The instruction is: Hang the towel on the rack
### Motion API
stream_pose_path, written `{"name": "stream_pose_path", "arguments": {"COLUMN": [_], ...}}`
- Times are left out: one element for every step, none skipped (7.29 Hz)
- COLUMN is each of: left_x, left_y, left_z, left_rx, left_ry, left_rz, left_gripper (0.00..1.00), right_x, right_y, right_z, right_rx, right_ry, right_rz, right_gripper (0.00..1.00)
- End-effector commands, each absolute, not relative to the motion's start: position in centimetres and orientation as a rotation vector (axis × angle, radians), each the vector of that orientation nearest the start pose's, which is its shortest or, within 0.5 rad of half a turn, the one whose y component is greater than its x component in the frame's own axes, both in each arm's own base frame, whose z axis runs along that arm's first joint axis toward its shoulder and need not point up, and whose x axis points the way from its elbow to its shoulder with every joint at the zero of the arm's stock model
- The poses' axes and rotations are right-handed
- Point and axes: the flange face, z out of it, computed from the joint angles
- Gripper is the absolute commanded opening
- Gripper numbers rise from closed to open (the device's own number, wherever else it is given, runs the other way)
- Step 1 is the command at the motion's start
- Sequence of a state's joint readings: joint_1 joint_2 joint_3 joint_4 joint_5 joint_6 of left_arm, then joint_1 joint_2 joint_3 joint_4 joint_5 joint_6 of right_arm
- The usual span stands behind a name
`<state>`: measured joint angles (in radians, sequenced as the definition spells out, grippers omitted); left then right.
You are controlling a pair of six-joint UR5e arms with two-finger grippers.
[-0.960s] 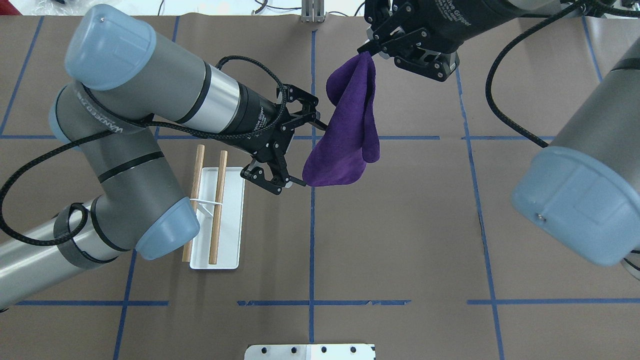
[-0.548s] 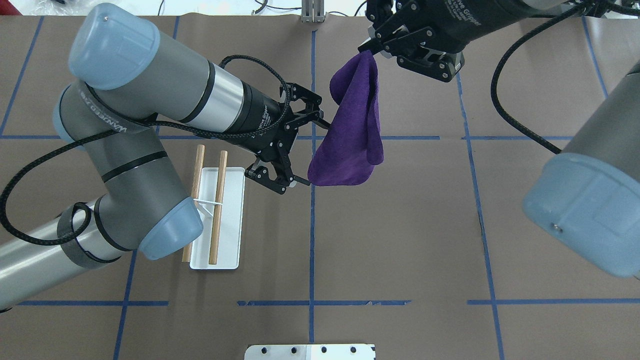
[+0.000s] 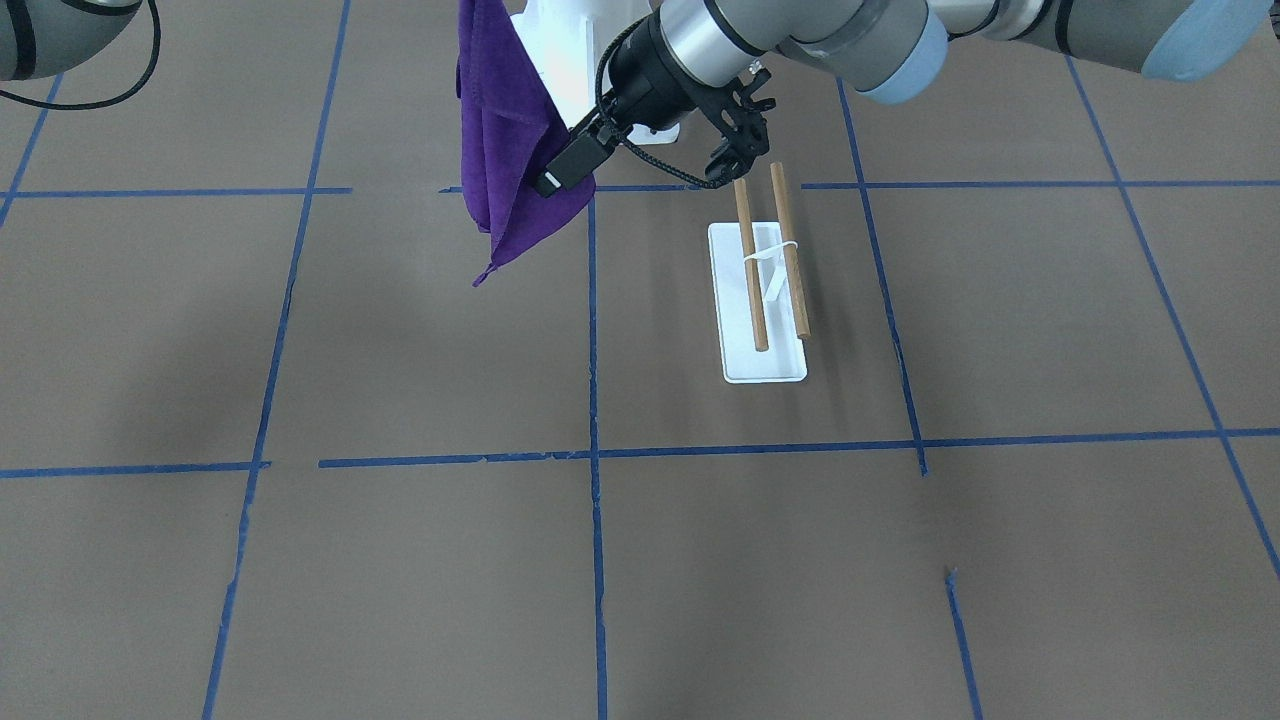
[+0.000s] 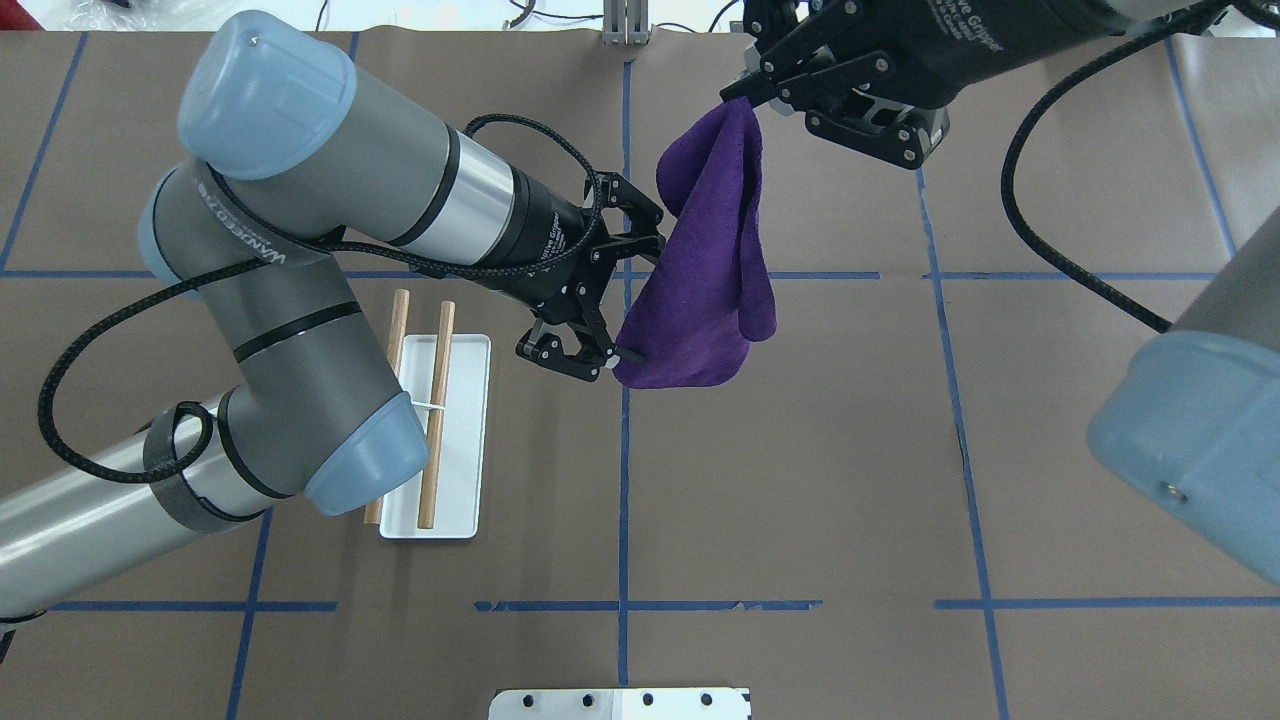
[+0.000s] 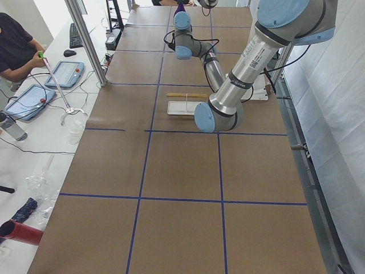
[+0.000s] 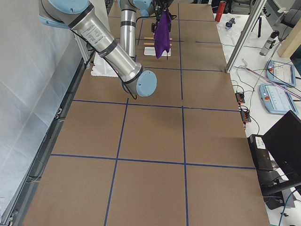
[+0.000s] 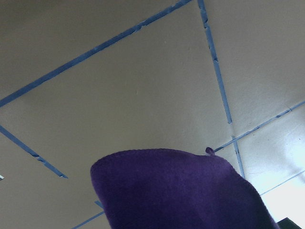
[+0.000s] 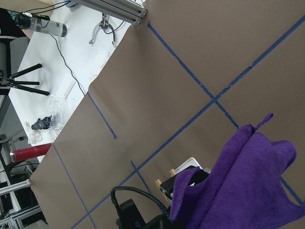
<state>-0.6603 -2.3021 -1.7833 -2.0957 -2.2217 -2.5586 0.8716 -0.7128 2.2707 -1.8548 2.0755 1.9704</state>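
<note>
Towel (image 4: 700, 300) hangs from the right gripper (image 4: 742, 96), clamped on its corner and partly cropped; left gripper (image 4: 632, 300), spread wide, flanks its edge; left arm (image 4: 300, 340) partly hides rack (image 4: 465, 460).

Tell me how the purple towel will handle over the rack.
Probably floppy: the towel hangs in limp folds from the right gripper. Likely light, since that one pinch holds it all. Fuzzy, so hardly slippery.

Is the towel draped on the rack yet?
No, the towel hangs from the right pincer; the rods of the rack are bare.
</note>
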Motion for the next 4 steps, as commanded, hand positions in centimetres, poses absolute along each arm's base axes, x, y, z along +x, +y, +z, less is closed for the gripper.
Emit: {"name": "stream_pose_path", "arguments": {"left_x": [43.7, 43.7, 43.7, 43.7], "left_y": [-42.5, -42.5, -42.4, -42.5], "left_z": [7.2, 7.5, 7.7, 7.9], "left_rx": [-0.776, -0.775, -0.768, -0.758], "left_ry": [1.335, 1.333, 1.333, 1.336], "left_rz": [-0.843, -0.842, -0.833, -0.83], "left_gripper": [0.35, 0.0, 0.0, 0.0], "right_x": [-21.6, -21.0, -20.3, -19.8], "right_y": [-39.0, -39.2, -39.6, -39.7], "right_z": [-2.2, -2.2, -2.0, -1.8], "right_rx": [-0.136, -0.126, -0.122, -0.137], "right_ry": [-1.348, -1.352, -1.352, -1.348], "right_rz": [0.76, 0.768, 0.777, 0.777], "right_gripper": [0.0, 0.0, 0.0, 0.0]}}
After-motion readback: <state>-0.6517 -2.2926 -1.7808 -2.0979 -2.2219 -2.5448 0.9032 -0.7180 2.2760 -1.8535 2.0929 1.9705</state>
